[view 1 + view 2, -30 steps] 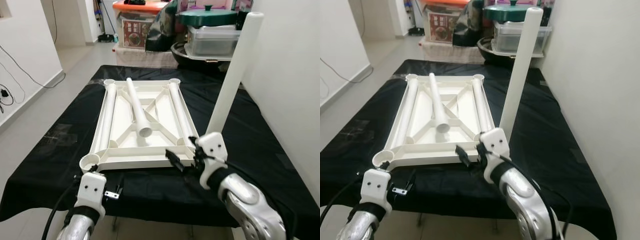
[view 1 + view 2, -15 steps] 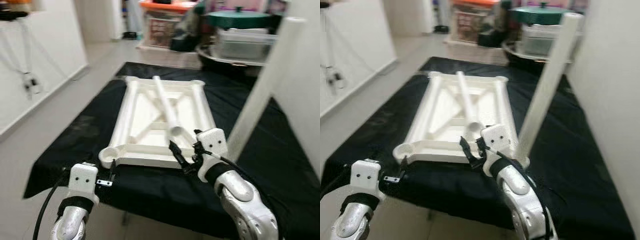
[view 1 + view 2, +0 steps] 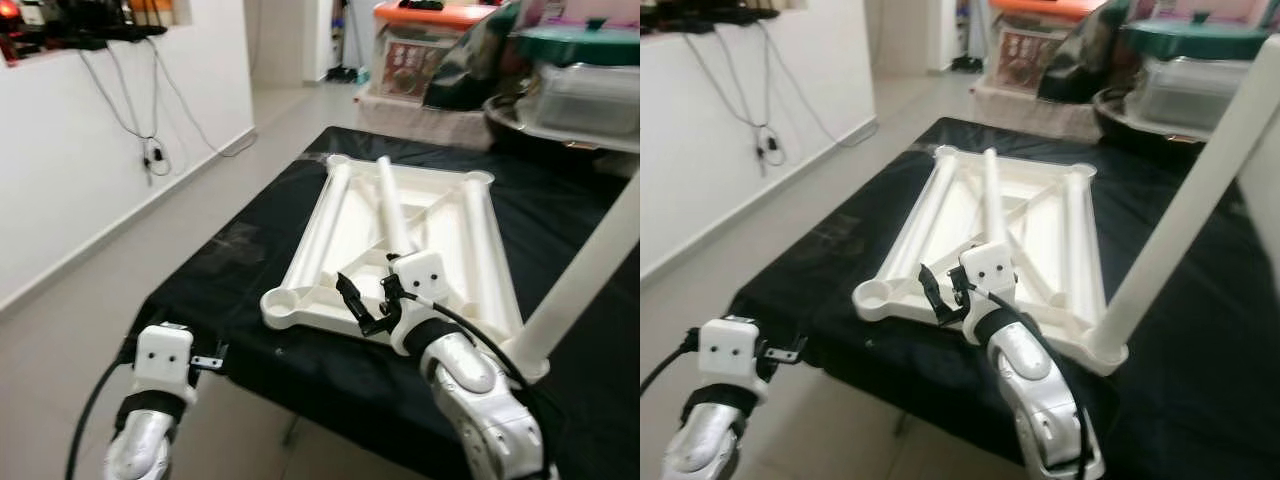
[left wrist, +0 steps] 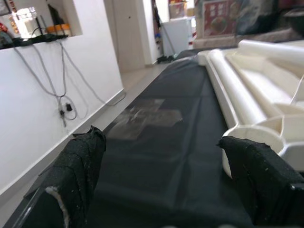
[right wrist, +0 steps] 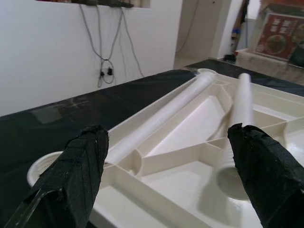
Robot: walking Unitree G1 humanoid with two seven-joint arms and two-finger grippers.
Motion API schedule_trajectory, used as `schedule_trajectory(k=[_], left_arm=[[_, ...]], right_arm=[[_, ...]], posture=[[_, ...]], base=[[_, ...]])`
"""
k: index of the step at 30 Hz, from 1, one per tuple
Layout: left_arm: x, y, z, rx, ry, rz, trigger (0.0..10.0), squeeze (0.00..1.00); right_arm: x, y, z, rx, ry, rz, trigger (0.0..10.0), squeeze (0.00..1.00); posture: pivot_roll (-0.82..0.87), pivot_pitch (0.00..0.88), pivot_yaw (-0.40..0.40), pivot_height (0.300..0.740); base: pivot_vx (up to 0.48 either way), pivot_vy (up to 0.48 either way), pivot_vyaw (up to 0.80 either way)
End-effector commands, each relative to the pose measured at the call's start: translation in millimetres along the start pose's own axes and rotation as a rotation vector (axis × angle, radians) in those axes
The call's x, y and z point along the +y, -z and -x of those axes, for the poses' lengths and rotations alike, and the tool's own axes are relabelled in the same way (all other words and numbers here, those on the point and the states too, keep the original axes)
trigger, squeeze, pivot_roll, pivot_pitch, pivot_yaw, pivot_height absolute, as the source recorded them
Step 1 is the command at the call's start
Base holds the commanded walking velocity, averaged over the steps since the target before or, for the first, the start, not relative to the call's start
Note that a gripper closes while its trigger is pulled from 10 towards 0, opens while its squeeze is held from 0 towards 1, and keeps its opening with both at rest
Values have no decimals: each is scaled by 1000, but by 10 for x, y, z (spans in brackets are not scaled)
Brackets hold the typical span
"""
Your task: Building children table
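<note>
An upturned white table top [image 3: 352, 228] lies on a black-covered table [image 3: 240, 270]. Three white tube legs lie in it: one along the left side [image 3: 333, 215], one in the middle [image 3: 392, 205], one along the right side [image 3: 478, 240]. Another leg [image 3: 590, 270] stands tilted in the near right corner socket. My right gripper [image 3: 362, 305] hovers open over the near rim, by the middle leg's end [image 5: 240, 109]. My left gripper [image 3: 207, 361] hangs open and empty at the table's near left edge, short of the corner socket [image 4: 256, 137].
Storage boxes [image 3: 420, 45] and a green-lidded pot [image 3: 580, 45] crowd the far end. A white wall with hanging cables [image 3: 150, 110] runs along the left, with bare floor [image 3: 120, 280] between it and the table.
The camera has swung, shifting the whole scene rightward. My right gripper has moved left along the near rim, away from the upright leg. The left gripper stays low at the table edge.
</note>
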State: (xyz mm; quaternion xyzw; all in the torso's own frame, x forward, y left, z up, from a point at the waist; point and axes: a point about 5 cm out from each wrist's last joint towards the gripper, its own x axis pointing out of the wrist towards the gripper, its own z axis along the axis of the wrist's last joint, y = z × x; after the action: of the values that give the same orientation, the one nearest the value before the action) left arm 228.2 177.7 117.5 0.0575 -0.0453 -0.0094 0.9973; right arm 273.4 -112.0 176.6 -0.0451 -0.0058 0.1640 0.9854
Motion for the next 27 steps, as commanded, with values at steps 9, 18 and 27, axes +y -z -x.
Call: schedule_trajectory(k=[9, 18, 27], left_arm=[[-1, 22, -11, -9, 13, 21, 10000, 0], [-12, 19, -9, -12, 14, 21, 10000, 0], [-28, 24, 8, -13, 27, 17, 10000, 0]], right_arm=[[5, -22, -31, -26, 11, 23, 10000, 0], [52, -13, -52, -31, -9, 32, 10000, 0], [30, -2, -57, -30, -3, 45, 10000, 0]], posture=[[121, 0, -62, 740], [130, 0, -65, 740], [128, 0, -60, 740]], base=[[56, 0, 0], [278, 0, 0], [310, 0, 0]])
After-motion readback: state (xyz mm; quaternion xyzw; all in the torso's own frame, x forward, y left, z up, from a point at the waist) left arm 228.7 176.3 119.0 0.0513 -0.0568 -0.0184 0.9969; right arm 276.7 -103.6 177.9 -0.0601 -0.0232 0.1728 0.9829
